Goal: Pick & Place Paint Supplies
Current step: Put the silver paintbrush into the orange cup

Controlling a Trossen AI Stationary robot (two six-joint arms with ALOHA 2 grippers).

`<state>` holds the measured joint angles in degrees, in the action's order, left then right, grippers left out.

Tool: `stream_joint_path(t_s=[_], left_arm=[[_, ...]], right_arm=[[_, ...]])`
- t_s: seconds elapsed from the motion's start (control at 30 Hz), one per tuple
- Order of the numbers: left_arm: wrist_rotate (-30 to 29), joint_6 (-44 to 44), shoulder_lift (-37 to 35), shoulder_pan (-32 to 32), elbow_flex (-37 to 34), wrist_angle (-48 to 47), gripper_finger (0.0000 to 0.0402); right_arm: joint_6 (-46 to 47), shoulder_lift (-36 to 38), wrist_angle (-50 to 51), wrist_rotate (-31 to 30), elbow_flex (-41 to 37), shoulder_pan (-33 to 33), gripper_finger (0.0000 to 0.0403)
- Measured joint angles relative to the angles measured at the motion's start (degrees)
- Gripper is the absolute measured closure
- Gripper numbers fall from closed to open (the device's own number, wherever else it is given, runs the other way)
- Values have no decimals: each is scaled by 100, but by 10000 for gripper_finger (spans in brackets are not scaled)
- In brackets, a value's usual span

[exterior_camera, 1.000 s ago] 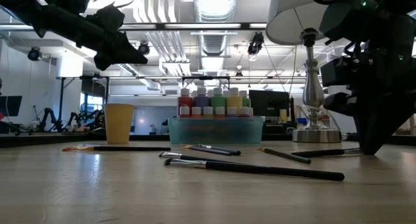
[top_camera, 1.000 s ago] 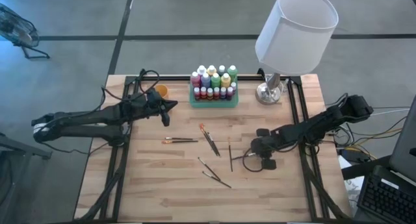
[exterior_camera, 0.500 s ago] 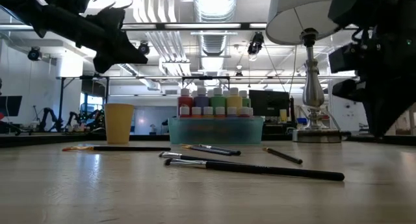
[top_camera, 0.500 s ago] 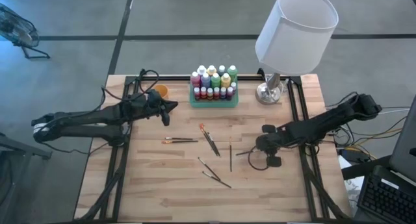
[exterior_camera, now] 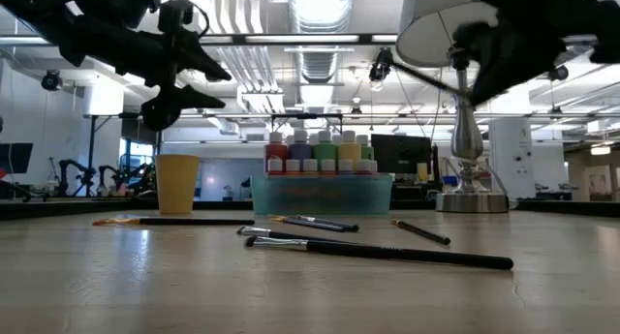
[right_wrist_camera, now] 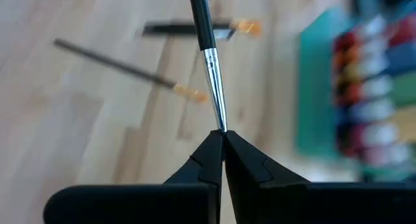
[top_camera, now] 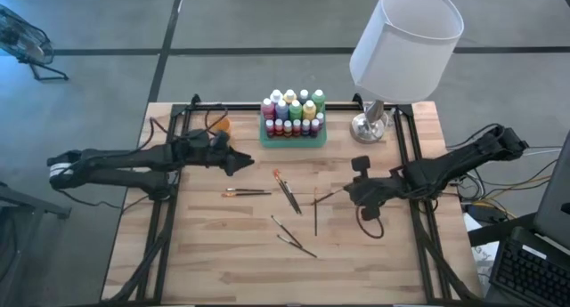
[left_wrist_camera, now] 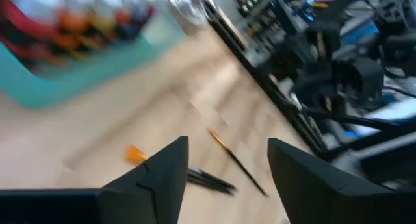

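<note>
Right gripper: fingers pressed together, pinching a paintbrush by its bristle end, raised off the table; the handle points away from the fingertips.
Held paintbrush, high view: juts from the right gripper toward the table's middle.
Loose paintbrushes: flat on the wood beyond the right gripper's tips, between the two grippers, some close together.
Paint bottles: upright in the green tray, off to one side of the right gripper, near the lamp.
Left gripper: fingers spread, nothing between them, above the wood; loose brushes ahead of it.
Orange cup: just behind the left gripper.
</note>
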<state>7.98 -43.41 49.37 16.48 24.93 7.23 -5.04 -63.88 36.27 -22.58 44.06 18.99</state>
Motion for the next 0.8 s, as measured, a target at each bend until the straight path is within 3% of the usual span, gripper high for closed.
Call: stream_joint_path(t_s=[0.27,0.5,0.63,0.8], left_arm=[[962,-767,731,-219,141,889,179],[1365,-1218,1358,-347,575,1029,179],[1531,-1488,1749,-431,916,1034,179],[1858,-1618,2275,-592,1427,1036,179]], right_arm=[[-944,-25,-500,-637,457,412,394],[-1810,-388,-604,-957,745,826,394],[-2426,-866,-665,-1627,935,1071,394],[-2847,-1561,-701,-2882,1243,1311,394]])
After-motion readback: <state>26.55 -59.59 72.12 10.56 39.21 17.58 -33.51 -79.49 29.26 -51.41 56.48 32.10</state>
